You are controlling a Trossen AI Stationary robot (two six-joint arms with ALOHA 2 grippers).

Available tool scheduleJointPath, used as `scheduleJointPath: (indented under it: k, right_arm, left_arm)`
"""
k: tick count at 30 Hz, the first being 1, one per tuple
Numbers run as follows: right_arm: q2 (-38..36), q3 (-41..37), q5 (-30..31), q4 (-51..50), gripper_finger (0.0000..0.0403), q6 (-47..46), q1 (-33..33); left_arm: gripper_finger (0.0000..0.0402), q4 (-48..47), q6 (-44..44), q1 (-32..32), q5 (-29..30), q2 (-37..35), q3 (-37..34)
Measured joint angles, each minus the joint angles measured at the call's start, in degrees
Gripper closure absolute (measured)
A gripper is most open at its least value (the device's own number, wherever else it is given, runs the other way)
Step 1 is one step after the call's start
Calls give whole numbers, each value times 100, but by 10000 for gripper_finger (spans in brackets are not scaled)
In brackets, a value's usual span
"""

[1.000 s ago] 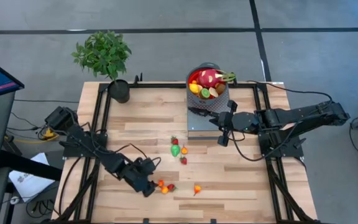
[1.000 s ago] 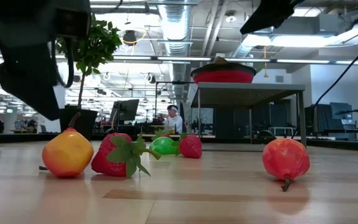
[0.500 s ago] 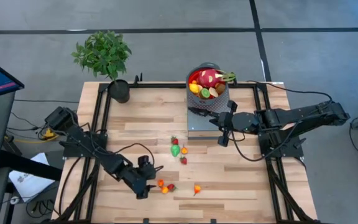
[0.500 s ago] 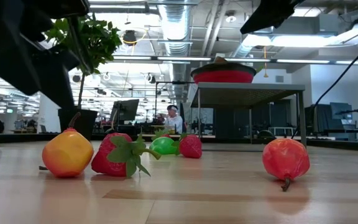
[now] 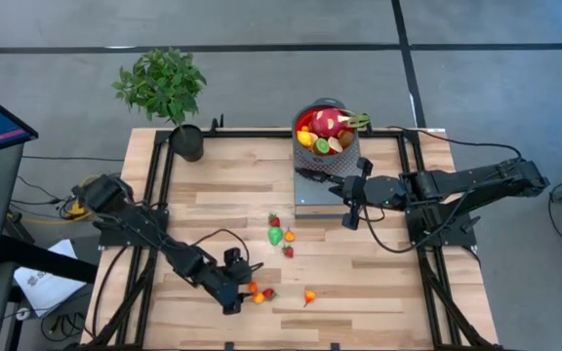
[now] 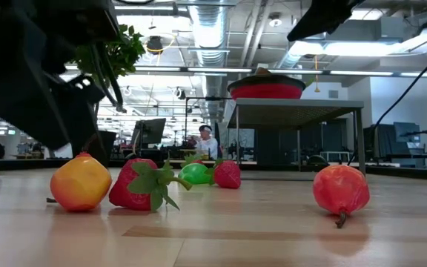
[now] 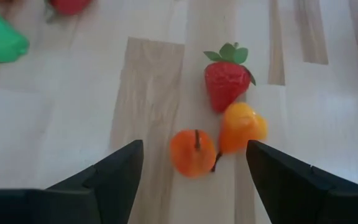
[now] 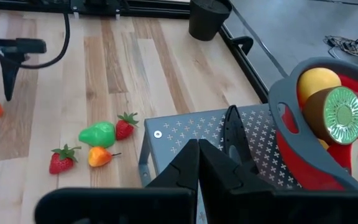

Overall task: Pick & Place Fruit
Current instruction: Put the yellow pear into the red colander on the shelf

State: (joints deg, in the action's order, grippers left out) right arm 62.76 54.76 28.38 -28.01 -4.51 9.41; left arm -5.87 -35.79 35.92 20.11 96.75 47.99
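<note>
Three small fruits lie together near the table's front: a round orange one [image 7: 192, 152], an orange-yellow one [image 7: 241, 126] and a strawberry [image 7: 226, 84]. My left gripper [image 7: 194, 180] is open, slanting down over them, its fingers on either side of the round orange fruit and apart from it. Another red-orange fruit [image 5: 309, 295] lies to their right. A green fruit [image 5: 276, 235] and small red and orange ones lie mid-table. My right gripper [image 5: 349, 216] hangs shut by the grey stand [image 5: 312, 193], which carries the red bowl [image 5: 326, 132] filled with fruit.
A black-handled knife [image 8: 232, 134] lies on the grey stand beside the bowl. A potted plant [image 5: 169, 93] stands at the far left corner. A black frame runs along the table's left, right and far edges. Bare wood lies left of the loose fruits.
My left gripper has come down toward the three fruits near the front edge, shifting a little toward the table's right, and has rolled about its own axis. No fruit has moved. My right arm has kept still.
</note>
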Motion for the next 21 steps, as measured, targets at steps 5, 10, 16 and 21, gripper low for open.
scheduleJointPath:
  k: [5,10,16,21]
  right_arm:
    - [0,1,0,-6,403,-1,0]
    - [0,2,0,-13,403,-2,0]
    - [0,2,0,-28,403,-2,0]
    - [0,2,0,-28,403,-2,0]
  left_arm:
    - [123,93,-7,0,-3,274,0]
    - [123,243,-17,0,-49,354,-2]
    - [123,266,-35,0,0,377,0]
    - [123,380,-50,1,55,635,0]
